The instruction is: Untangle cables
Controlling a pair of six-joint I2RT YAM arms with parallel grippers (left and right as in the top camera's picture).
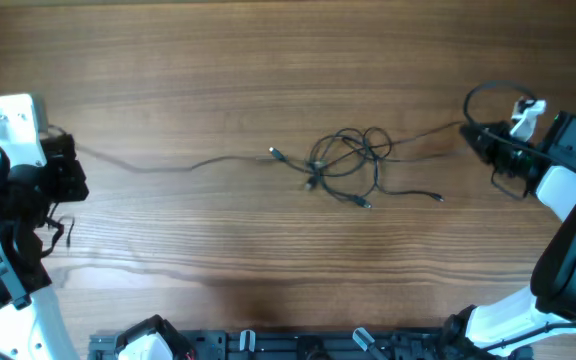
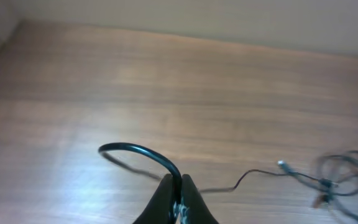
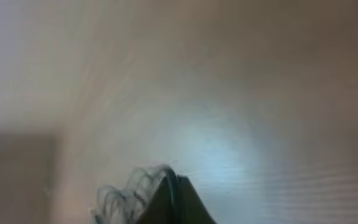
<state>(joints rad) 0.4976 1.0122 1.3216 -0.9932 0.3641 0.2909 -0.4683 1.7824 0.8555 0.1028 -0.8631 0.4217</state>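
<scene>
While the cables (image 1: 343, 160) lie knotted in the middle of the bench (image 1: 218, 60), the left gripper (image 2: 179, 198) is clenched on one cord's far end and the right gripper (image 1: 476, 136) pinches another. They look light and limp; the loose plug ends (image 1: 366, 204) likely offer the surest hold.

This looks like a robotics lab or test bench, not a home. A wide wood-grain tabletop (image 1: 268, 60) has a white-and-black robot arm at each end, the left arm (image 1: 18, 170) and the right arm (image 1: 573, 215), with a small tangle of thin cables (image 1: 343, 160) between them. A black rail (image 1: 298, 345) with fittings runs along the near edge, and a plain pale wall (image 2: 229, 18) stands behind the tabletop.
</scene>
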